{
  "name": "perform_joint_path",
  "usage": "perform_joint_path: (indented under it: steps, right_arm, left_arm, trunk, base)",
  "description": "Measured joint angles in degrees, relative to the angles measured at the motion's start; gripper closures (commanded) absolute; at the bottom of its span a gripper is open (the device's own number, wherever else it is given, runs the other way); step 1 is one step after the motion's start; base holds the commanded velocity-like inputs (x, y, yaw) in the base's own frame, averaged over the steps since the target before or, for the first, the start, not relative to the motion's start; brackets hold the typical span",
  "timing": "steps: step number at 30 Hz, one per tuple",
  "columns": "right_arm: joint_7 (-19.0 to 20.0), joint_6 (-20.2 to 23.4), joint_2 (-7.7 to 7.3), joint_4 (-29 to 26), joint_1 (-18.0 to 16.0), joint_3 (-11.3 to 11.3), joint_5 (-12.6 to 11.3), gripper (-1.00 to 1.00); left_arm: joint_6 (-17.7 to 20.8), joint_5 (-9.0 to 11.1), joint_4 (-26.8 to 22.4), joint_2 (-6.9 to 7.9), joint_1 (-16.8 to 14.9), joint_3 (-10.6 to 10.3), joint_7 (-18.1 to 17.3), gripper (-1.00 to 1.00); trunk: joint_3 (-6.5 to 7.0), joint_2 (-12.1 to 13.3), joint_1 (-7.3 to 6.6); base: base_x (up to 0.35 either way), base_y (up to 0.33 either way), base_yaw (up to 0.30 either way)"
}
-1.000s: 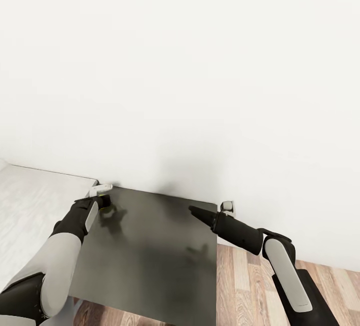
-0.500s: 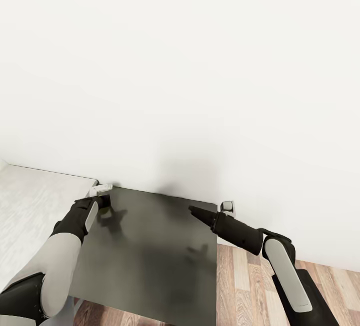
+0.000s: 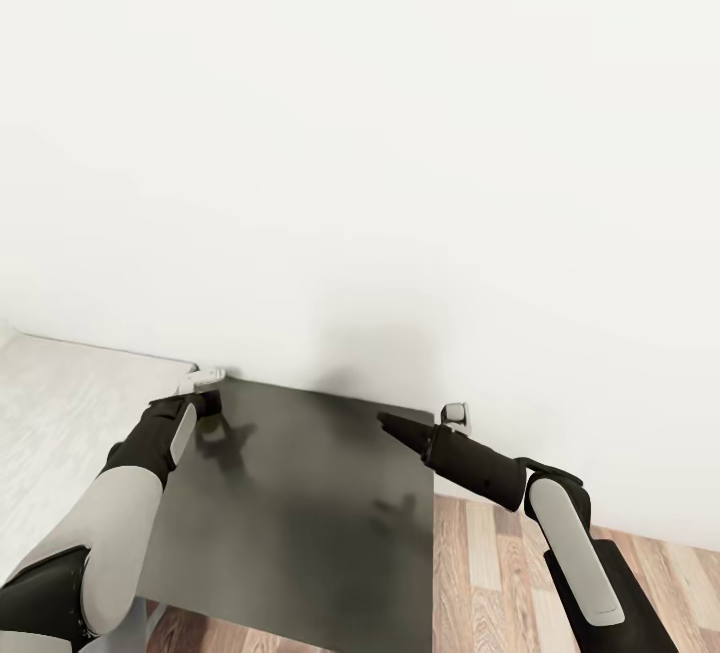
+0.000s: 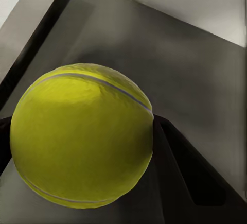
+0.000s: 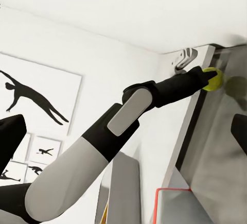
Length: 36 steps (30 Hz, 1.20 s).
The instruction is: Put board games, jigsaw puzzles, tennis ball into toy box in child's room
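A yellow-green tennis ball point(image 4: 82, 136) sits between the dark fingers point(image 4: 177, 157) of my left gripper point(image 3: 205, 401), which is shut on it. The right wrist view catches the same ball point(image 5: 211, 78) at the tip of my left arm, just above the far left corner of the dark table point(image 3: 300, 513). My right gripper point(image 3: 385, 421) hovers over the table's far right part, open and holding nothing. The board games, the puzzles and the toy box are out of view.
A white wall rises right behind the table. The pale bed point(image 3: 60, 403) lies to the table's left, and wood floor point(image 3: 480, 573) shows to its right. Small white fittings point(image 3: 455, 415) sit at the table's back corners. A grey, red-edged thing point(image 5: 175, 203) appears in the right wrist view.
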Motion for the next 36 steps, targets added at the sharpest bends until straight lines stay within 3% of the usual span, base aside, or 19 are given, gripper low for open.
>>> perform_joint_path:
  steps: [11, 15, 19, 24, 29, 33, 36]
  right_arm:
    - [-0.2, -0.1, 0.02, 0.0, 0.0, 0.0, 0.1, -1.00]
    - [-0.2, -0.1, 0.08, 0.0, 0.0, -0.3, 2.2, -1.00]
    - [-0.2, -0.2, 0.21, 0.0, 0.0, -0.6, 4.9, -1.00]
    - [-0.3, -0.2, 0.16, 0.1, 0.0, -0.8, 5.6, -1.00]
    - [-0.3, -0.3, 0.08, 0.1, 0.0, -0.9, 5.8, -1.00]
    - [-0.3, -0.3, -0.20, 0.2, 0.0, -1.2, 7.5, -1.00]
    - [-0.3, -0.3, -0.30, 0.2, 0.0, -1.7, 8.7, -1.00]
  left_arm:
    - [0.8, -0.1, 0.0, 0.09, 0.0, 0.2, -2.6, 1.00]
    - [2.6, 0.1, -0.2, 0.35, 0.0, 0.4, -6.2, 1.00]
    - [4.6, 0.2, -0.3, 0.66, 0.0, 0.4, -12.4, 1.00]
    - [7.7, 0.2, -0.6, 1.38, 0.0, 0.4, -17.8, 1.00]
    - [11.5, 0.2, -0.7, 4.18, 0.0, 0.4, -25.2, 1.00]
    - [16.2, 0.2, -0.7, 7.40, 0.0, 0.3, -35.3, 1.00]
    - [18.5, 0.1, -0.7, 8.53, 0.1, 0.3, -43.1, 1.00]
  trunk:
    - [1.03, 0.0, 0.00]
    - [1.42, 0.0, 0.00]
    - [1.80, 0.0, 0.00]
    - [2.27, 0.0, 0.00]
    - [2.74, 0.0, 0.00]
    - [3.13, 0.0, 0.00]
    - [3.41, 0.0, 0.00]
  base:
    - [0.000, 0.000, 0.000]
    - [0.000, 0.000, 0.000]
    - [0.000, 0.000, 0.000]
    - [0.000, 0.000, 0.000]
    - [0.000, 0.000, 0.000]
    - [0.000, 0.000, 0.000]
    - [0.000, 0.000, 0.000]
